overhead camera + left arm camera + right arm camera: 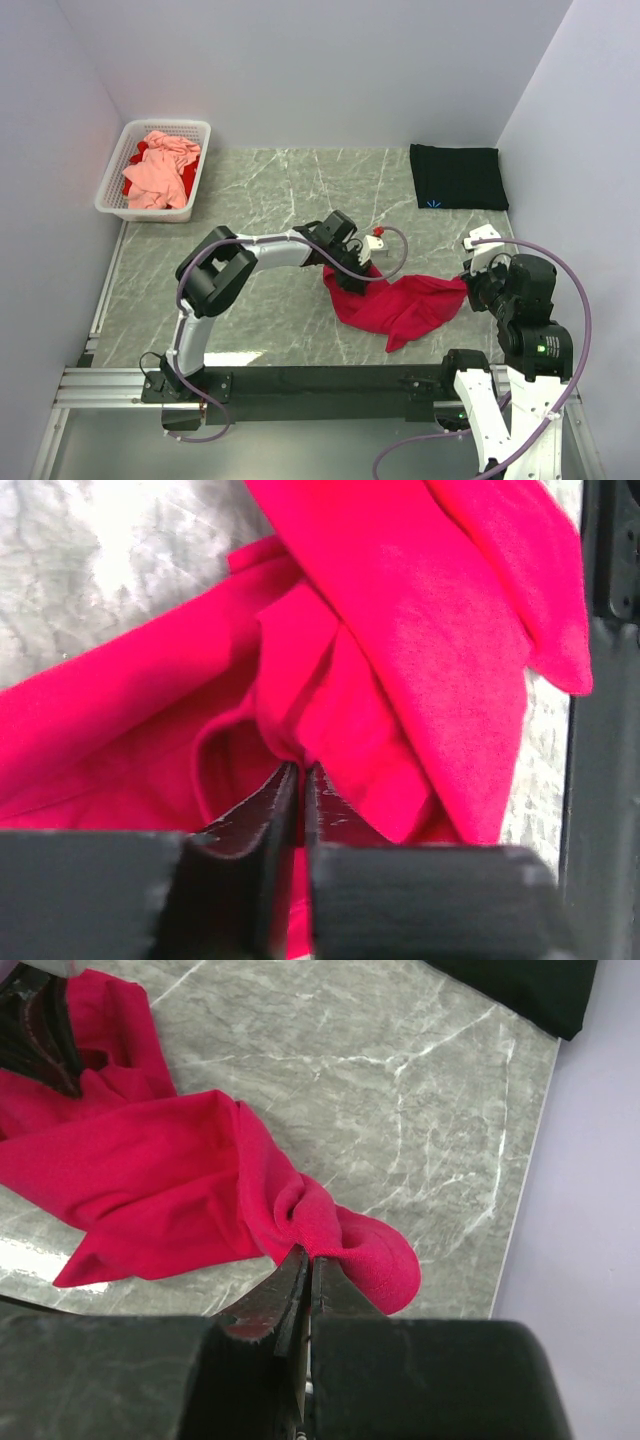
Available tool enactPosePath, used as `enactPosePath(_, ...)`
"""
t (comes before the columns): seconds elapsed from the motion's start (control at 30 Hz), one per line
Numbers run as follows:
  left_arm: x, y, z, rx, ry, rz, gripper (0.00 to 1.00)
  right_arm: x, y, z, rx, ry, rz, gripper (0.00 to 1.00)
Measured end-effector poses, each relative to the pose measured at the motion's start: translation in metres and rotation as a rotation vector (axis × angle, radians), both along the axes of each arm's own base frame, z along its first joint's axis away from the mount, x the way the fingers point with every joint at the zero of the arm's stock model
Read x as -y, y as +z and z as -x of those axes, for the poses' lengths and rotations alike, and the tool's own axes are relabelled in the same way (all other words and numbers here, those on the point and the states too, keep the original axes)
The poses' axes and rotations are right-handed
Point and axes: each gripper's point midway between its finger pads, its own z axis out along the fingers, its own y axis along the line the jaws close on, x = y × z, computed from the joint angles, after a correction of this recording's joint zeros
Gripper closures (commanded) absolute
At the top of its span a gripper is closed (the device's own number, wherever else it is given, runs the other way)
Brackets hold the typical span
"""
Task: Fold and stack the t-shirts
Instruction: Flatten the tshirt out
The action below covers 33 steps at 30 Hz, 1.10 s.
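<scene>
2 hands [302, 767] [308, 1254] on soft, rumpled crimson t-shirt [405, 305]

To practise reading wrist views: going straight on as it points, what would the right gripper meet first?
The crimson-red cloth t-shirt that the right gripper pinches; beyond, probably grey marble tabletop, depth unclear.

Here's the crimson-red t-shirt [400, 305], plain, vivid. The black t-shirt [457, 175], solid dark (one tiny blue mark [432, 203] at its edge). The salmon-pink t-shirt [160, 170], pale against the white lattice basket [170, 123]. The surface [270, 190]: grey-green marble, white-veined.
</scene>
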Motion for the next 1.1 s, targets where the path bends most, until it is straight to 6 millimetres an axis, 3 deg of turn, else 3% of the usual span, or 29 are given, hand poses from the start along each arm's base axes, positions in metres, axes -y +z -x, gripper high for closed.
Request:
enactPosePath(0.03, -0.001, -0.001, 0.001, -0.004, -0.007, -0.003, 0.99, 0.001, 0.0, 0.0, 0.0, -0.003, 0.002, 1.0)
enactPosePath(0.17, -0.007, 0.015, 0.0, -0.018, -0.003, 0.029, 0.99, 0.002, 0.001, 0.0, 0.004, -0.01, 0.008, 1.0)
enactPosePath(0.3, -0.035, 0.061, -0.02, -0.006, 0.073, 0.076, 0.99, 0.004, 0.002, -0.001, 0.012, -0.017, 0.013, 1.0)
enactPosePath(0.47, -0.097, 0.153, -0.07, 0.13, 0.25, 0.177, 0.99, 0.003, 0.008, -0.012, 0.037, -0.013, 0.007, 1.0)
enactPosePath(0.57, -0.133, 0.189, -0.091, 0.21, 0.357, 0.204, 0.99, 0.004, 0.011, -0.028, 0.039, -0.015, -0.002, 1.0)
enactPosePath(0.67, -0.169, 0.21, -0.109, 0.267, 0.471, 0.199, 0.99, 0.005, 0.02, -0.051, 0.051, -0.019, -0.01, 1.0)
enactPosePath(0.87, -0.243, 0.241, -0.144, 0.372, 0.73, 0.156, 0.99, 0.013, 0.054, -0.088, 0.14, -0.025, 0.008, 1.0)
enactPosePath(0.97, -0.271, 0.275, -0.156, 0.464, 0.819, 0.172, 0.99, 0.014, 0.073, -0.096, 0.192, -0.018, 0.004, 1.0)
enactPosePath(1.1, -0.289, 0.33, -0.147, 0.602, 0.866, 0.23, 0.99, 0.006, 0.119, -0.1, 0.3, 0.028, -0.012, 1.0)
